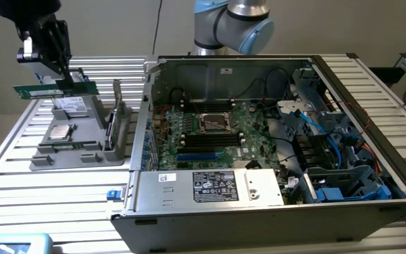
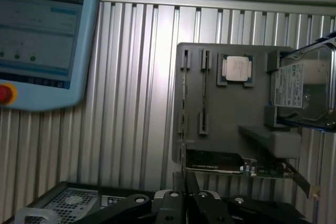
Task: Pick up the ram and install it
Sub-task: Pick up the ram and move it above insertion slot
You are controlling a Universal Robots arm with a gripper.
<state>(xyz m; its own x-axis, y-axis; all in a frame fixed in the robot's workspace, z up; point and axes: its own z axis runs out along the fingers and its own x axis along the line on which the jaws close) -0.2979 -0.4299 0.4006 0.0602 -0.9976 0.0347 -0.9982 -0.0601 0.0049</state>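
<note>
Grip first: the gripper (image 1: 63,79) is closed almost all the way, and what it has pinched between its fingers is the ram (image 1: 48,91). I see the stick held level in the air on the exterior view's left, above the gray tray (image 1: 83,156), touching nothing else and well apart from the motherboard (image 1: 210,132) in the open computer case (image 1: 210,211).

I judge the stick to be light and stiff but thin, so it would take badly to twisting or a knock on its edge. Its flat faces are smooth, so a pinch there could slip if it is pushed at an angle. The hold looks to be off the middle, with more of the board sticking out to the exterior view's left. I would rather have it by the long upper edge, clear of the contact side.

Below is a ribbed metal table (image 1: 48,185), hard and grooved, a poor place to drop a bare board. The processor (image 1: 61,131) lies in the tray. A control tablet (image 2: 42,40) and a hard drive (image 2: 302,90) are nearby, and the case is crowded with cables.
</note>
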